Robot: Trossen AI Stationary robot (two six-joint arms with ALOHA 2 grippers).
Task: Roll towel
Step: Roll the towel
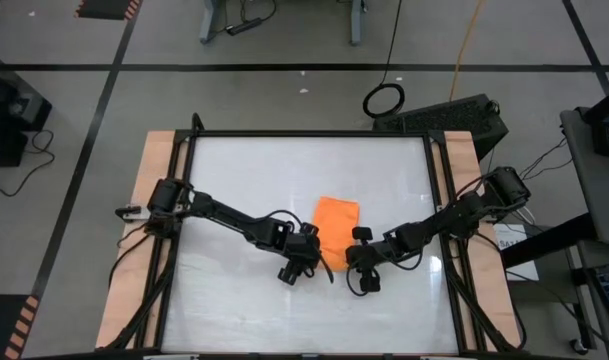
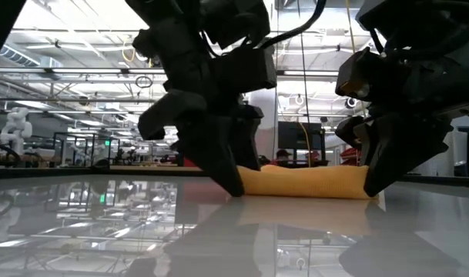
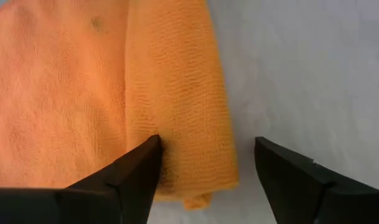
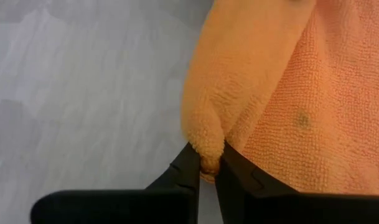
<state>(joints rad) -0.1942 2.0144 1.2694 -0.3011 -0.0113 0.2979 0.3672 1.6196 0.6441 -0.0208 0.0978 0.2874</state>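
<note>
Right pincer [image 4: 205, 163]: clenched on the near corner of the towel [image 1: 335, 232]; you have only a small nub of folded cloth between the tips, right at their ends.
Risk, right grip: that thin bite can slip out the moment you pull or lift, and the rolled edge on that side will then flop back flat.
Left pincer [image 3: 205, 177]: released, fingers wide apart and straddling the doubled-over near edge at the other corner; one finger lies on the cloth, the other over bare tabletop [image 1: 244, 180].
Risk, left grip: if you close from here you may catch only the top layer, or pinch beside the fold, so one end rolls while the other drags.
Risk, uneven roll: with one side gripped and the other loose, any forward motion now skews the towel and gives you a cone, not a roll.
Towel position: mid-tabletop, slightly toward the front, lying between the two pincers; near edge folded over once, the rest flat and stretching away from you.
Risk, surface: the tabletop looks glossy, so I judge the whole cloth may slide ahead of the pincers instead of turning over.
Progress: early; only the first turn looks started.
Far side: the far edge lies free, nothing pinning it.
</note>
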